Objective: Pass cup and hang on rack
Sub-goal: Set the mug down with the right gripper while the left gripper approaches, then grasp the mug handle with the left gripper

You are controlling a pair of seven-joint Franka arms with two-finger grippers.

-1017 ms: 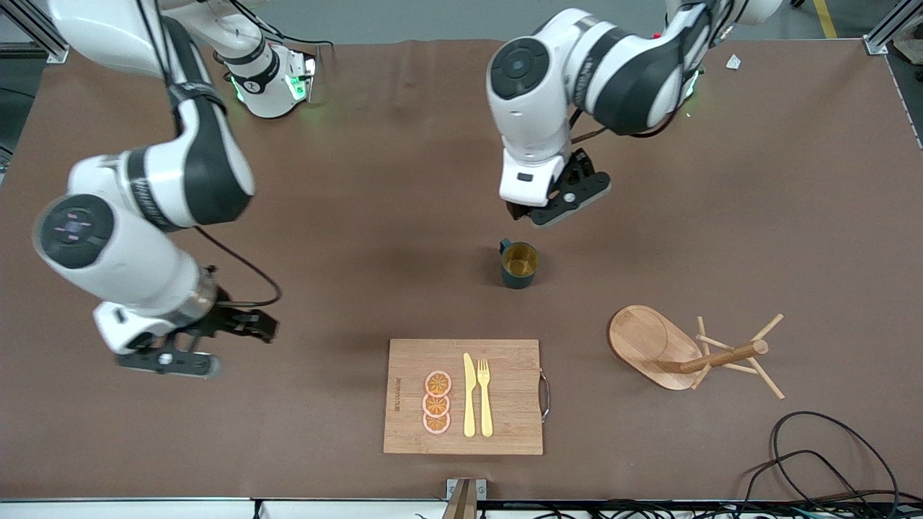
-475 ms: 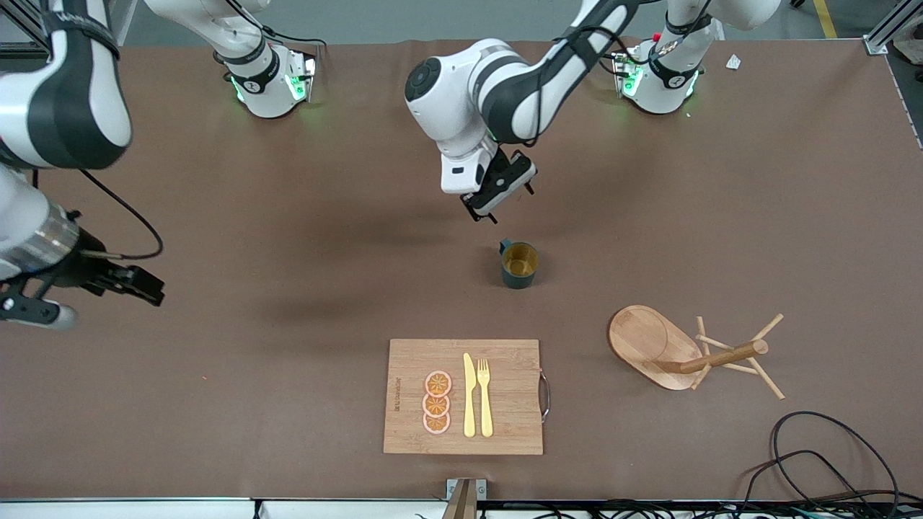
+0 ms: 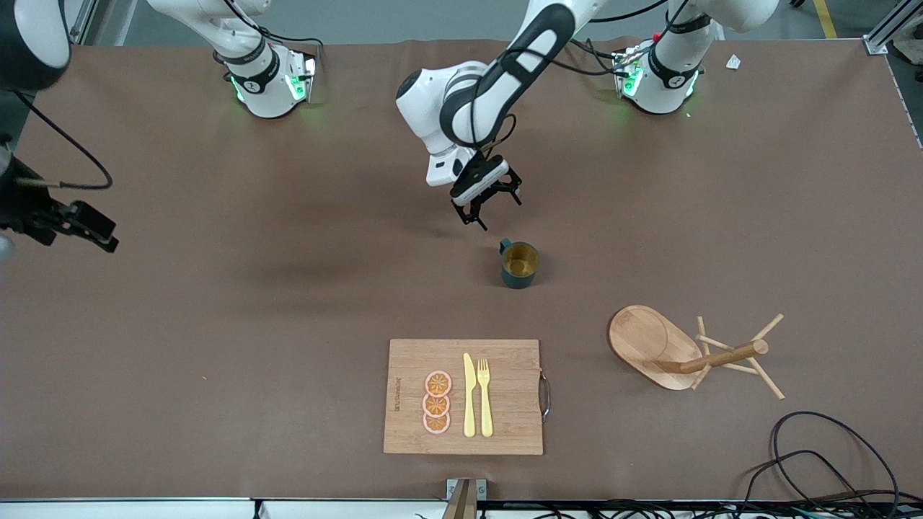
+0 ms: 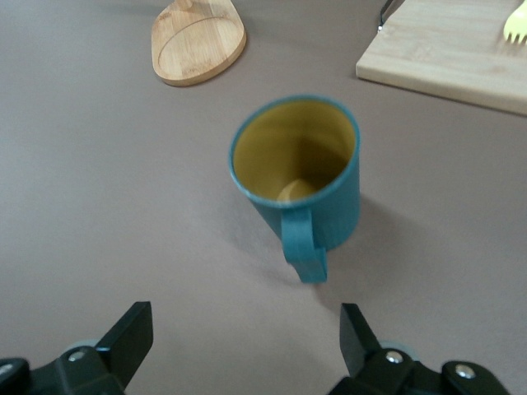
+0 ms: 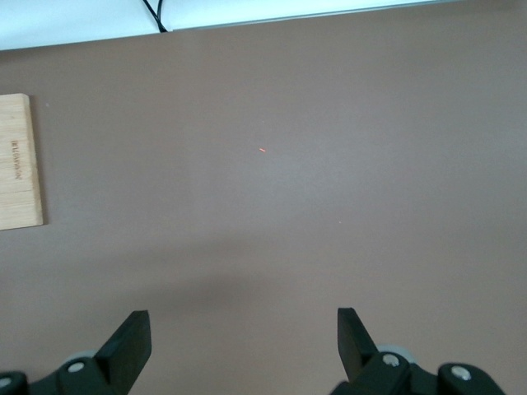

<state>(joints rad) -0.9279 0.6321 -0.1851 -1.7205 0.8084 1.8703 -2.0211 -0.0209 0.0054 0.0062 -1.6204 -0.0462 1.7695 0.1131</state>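
The dark teal cup (image 3: 519,264) with its yellow inside stands upright mid-table, its small handle (image 4: 305,255) turned toward my left gripper. The left gripper (image 3: 490,207) hangs open over bare table just beside the handle; in the left wrist view the cup (image 4: 300,185) sits ahead of the left gripper (image 4: 247,321), apart from both fingers. The wooden rack (image 3: 685,353) stands on its oval base (image 4: 198,41) toward the left arm's end, nearer the camera than the cup. My right gripper (image 3: 90,229) is open and empty over bare table at the right arm's end, as the right wrist view (image 5: 244,325) shows.
A rectangular cutting board (image 3: 463,396) with orange slices (image 3: 437,402), a yellow knife (image 3: 469,395) and a fork (image 3: 484,396) lies near the front edge. Black cables (image 3: 829,461) coil at the front corner by the rack.
The left arm has swung and lowered its gripper close to the cup's handle side. The right arm has drawn back to its end of the table. The cup has not moved.
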